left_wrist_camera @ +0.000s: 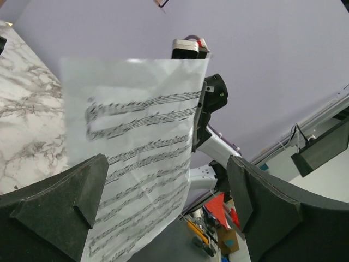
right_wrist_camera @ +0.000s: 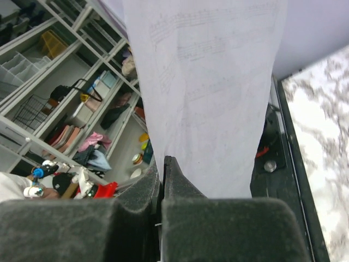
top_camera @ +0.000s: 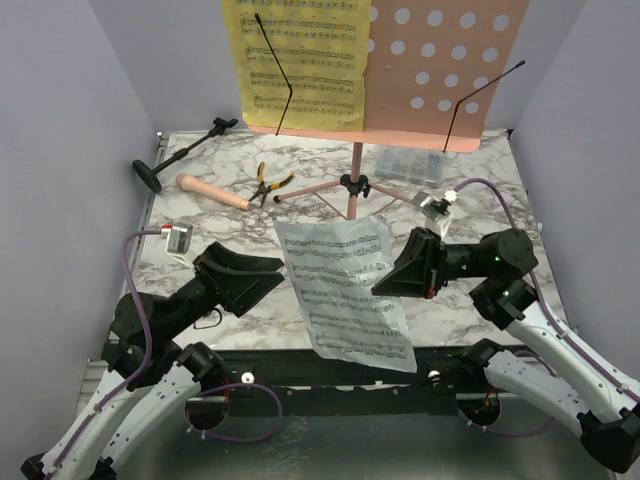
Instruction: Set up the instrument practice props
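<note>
The pink perforated music stand stands at the back, its tripod legs on the marble. A yellow music sheet rests on its left half. My right gripper is shut on the right edge of a white music sheet and holds it up above the table's front; the sheet also shows in the right wrist view and the left wrist view. My left gripper is open and empty, just left of the sheet. The black mic stand and the pink-beige microphone lie at the back left.
Yellow-handled pliers lie right of the microphone. A clear compartment box sits behind the stand's legs at the right. Lavender-grey walls close the table on three sides. Two black wire page holders hinge out from the stand's desk.
</note>
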Available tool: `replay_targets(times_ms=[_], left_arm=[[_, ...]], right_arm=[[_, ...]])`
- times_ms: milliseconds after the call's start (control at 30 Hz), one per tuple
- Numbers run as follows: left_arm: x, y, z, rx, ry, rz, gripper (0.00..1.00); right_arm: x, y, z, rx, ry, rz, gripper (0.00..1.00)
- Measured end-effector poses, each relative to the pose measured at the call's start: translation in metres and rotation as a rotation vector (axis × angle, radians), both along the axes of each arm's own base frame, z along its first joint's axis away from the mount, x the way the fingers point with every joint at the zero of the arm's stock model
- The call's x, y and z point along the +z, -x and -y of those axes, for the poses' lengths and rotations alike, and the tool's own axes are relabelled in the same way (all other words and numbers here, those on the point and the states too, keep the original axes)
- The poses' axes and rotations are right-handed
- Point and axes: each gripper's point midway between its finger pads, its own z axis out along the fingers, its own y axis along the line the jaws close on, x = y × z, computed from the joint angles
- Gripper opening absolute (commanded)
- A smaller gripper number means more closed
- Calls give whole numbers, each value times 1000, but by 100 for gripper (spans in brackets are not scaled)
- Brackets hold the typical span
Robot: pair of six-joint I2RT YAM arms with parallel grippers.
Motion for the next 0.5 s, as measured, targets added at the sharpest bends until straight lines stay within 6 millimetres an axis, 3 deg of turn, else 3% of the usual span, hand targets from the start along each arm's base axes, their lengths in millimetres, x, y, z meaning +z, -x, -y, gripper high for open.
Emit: replay_targets(times_ms=[233,500], left_arm=[[0,3,-3,1,23,23,99],[-10,6,54,-341,21,11,74]], right_arm=[[41,18,14,0,-135,131,0],[80,16,16,-49,-167,196,0]])
